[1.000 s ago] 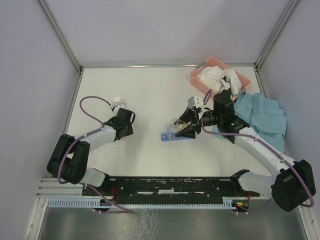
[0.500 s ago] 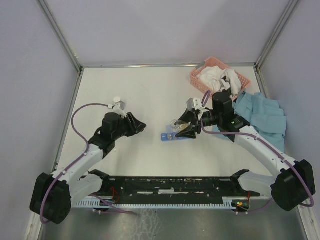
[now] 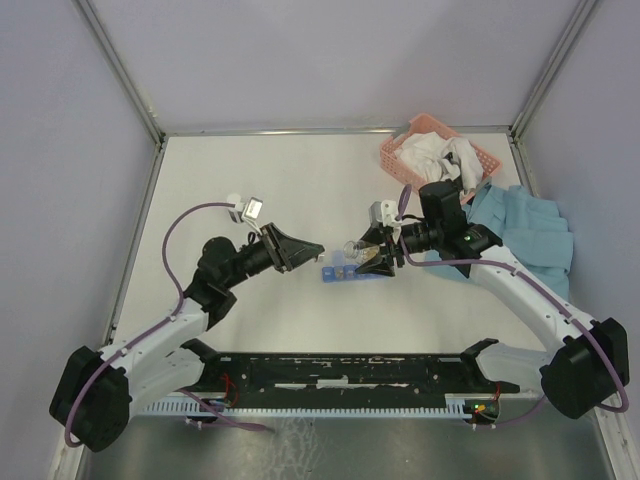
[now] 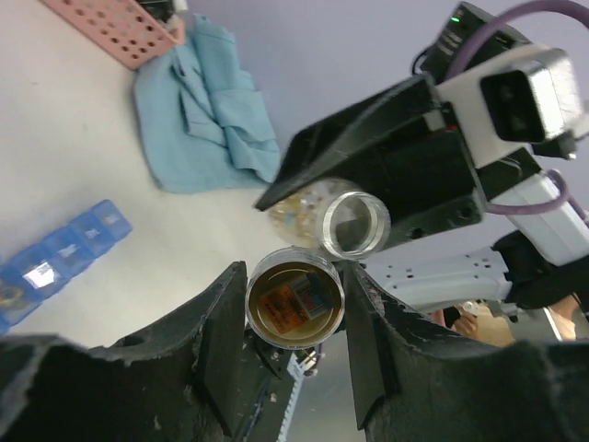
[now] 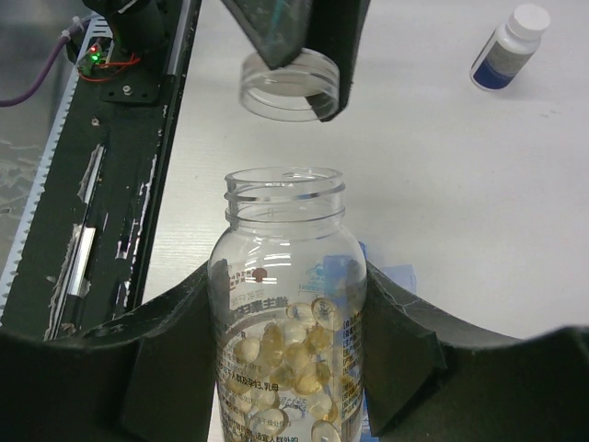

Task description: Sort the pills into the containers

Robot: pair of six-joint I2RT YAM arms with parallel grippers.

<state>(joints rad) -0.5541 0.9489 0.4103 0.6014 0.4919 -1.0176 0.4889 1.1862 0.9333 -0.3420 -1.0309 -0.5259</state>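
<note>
Snugly, R tool [image 5: 283, 287] round pill btl [image 5: 285, 230].

Small yellowish pills [image 5: 285, 354] sit inside the clear bottle [image 5: 285, 198]; the blue strip [image 3: 342, 273] lies flat at its 6 o'clock.

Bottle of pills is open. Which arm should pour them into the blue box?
The right one. The right gripper holds the open bottle, with pills inside, right by the blue box. The left gripper only holds the cap.
</note>
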